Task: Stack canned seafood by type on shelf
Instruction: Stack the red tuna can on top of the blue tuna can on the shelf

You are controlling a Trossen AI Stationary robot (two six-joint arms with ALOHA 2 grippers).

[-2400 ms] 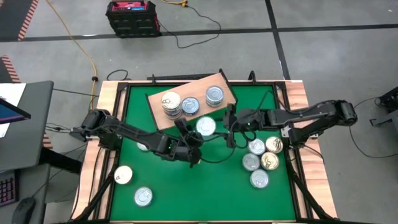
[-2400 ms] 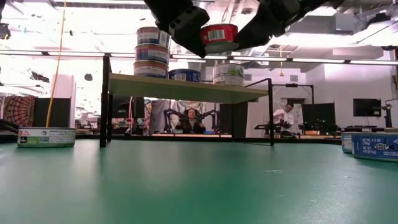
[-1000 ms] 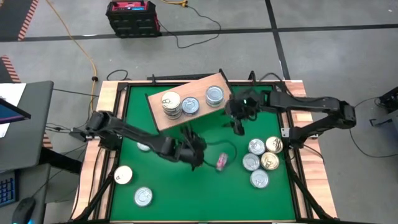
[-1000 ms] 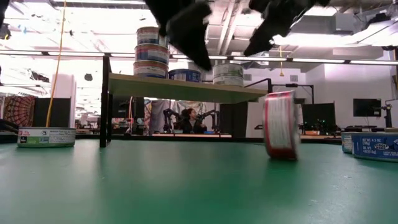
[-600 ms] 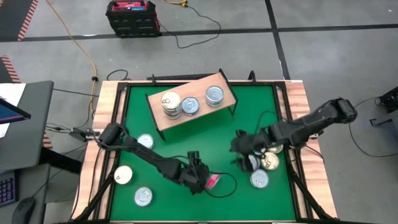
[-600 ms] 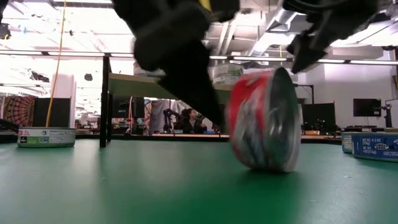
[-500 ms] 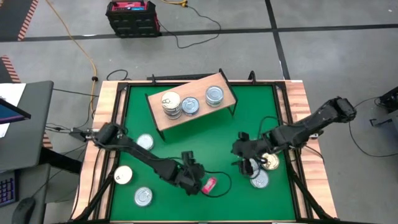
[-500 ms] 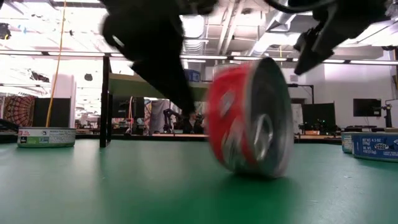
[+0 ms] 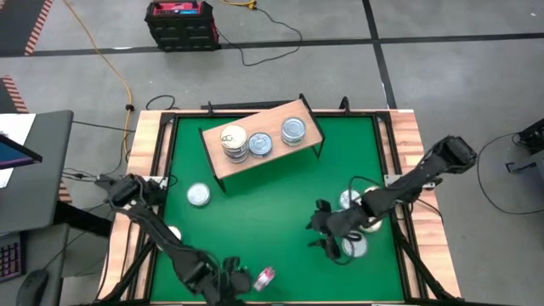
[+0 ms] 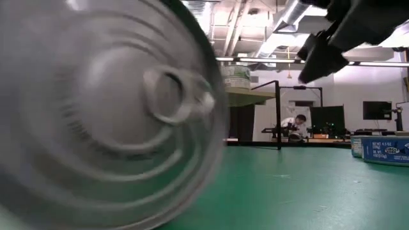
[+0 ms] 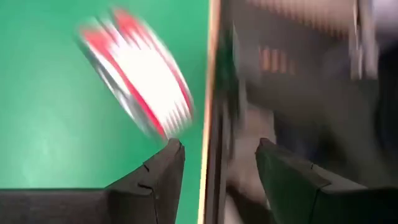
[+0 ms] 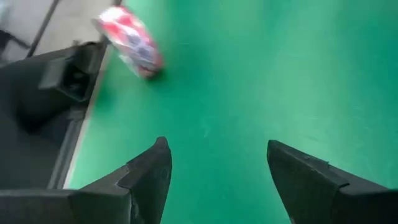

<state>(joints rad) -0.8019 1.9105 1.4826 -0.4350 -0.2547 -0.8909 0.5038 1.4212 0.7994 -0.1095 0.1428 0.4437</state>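
Loose can first: a small round red-and-white labelled tin with a silver pull-tab lid stands on its edge at the near rim of the green counter, right up against the low camera, so its lid fills most of that view. It's blurred in both wrist views, so you should read it as prob. rolling, not settled.

Your left end effector is low at the same near edge, just beside the tin. Its fingers are parted with nothing between them; the can sits ahead of the tips, untouched.

Your right end effector hangs over the counter's right half, fingers spread wide and empty, pointing toward the runaway tin. Just beside it is a cluster of silver- and gold-lidded flat tins, still waiting to be sorted.

The small light-wood shelf on thin black legs sits at the far side, well apart from both arms. It carries a stack of cans w/ a cream top, a blue-sided tin and a silver-lidded tin, grouped so each type gets its own column.

Another silver tin lies alone at centre-left.

Risk, as a judgement: the red tin could go off the counter edge.
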